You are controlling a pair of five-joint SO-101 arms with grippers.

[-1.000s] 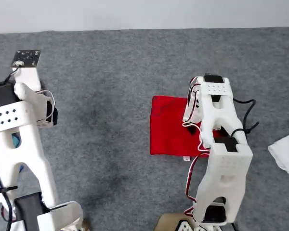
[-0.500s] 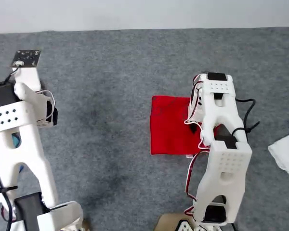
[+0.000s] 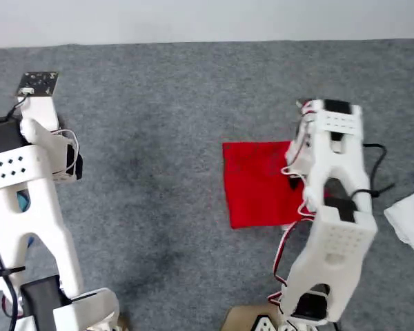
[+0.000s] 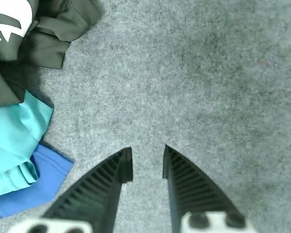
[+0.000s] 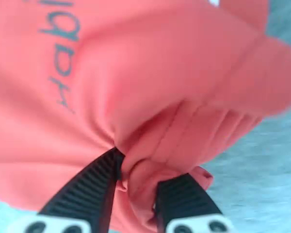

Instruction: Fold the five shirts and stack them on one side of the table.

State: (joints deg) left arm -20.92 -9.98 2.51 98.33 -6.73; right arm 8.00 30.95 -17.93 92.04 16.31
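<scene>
The red shirt (image 3: pixel 259 183) lies on the grey mat (image 3: pixel 159 103) as a flat, folded rectangle, slightly askew. The right arm (image 3: pixel 328 207) stands over the shirt's right edge. The right claw (image 5: pixel 136 170) is clamped on a bunched ridge of that red cloth, with both ribbed fingers pressed into the folds. Pinching the edge rather than the middle looks like a way to drag or lift the whole folded piece without undoing it, probably towards a stacking spot. This is a guess from the grip alone.

A white shirt (image 3: pixel 410 221) lies further right of the red shirt, near the mat's border, well apart from it and not yet folded.

Far to the left of the red shirt, the left arm (image 3: pixel 27 179) stands with bare mat between the two. Its claw, the left claw (image 4: pixel 146 165), hangs above the mat with its fingers a little apart and nothing between them. Just beside it, on the side away from the red shirt, sits a loose heap. It holds a black shirt (image 4: pixel 24 39), a teal shirt (image 4: pixel 14 131) lapping over a blue shirt (image 4: pixel 24 189), all crumpled and touching one another. That heap seems to be the supply waiting its turn, and the left claw is parked close by, likely ready to pull the next one.

By my reading, the task is early: one shirt is folded and four are left.
</scene>
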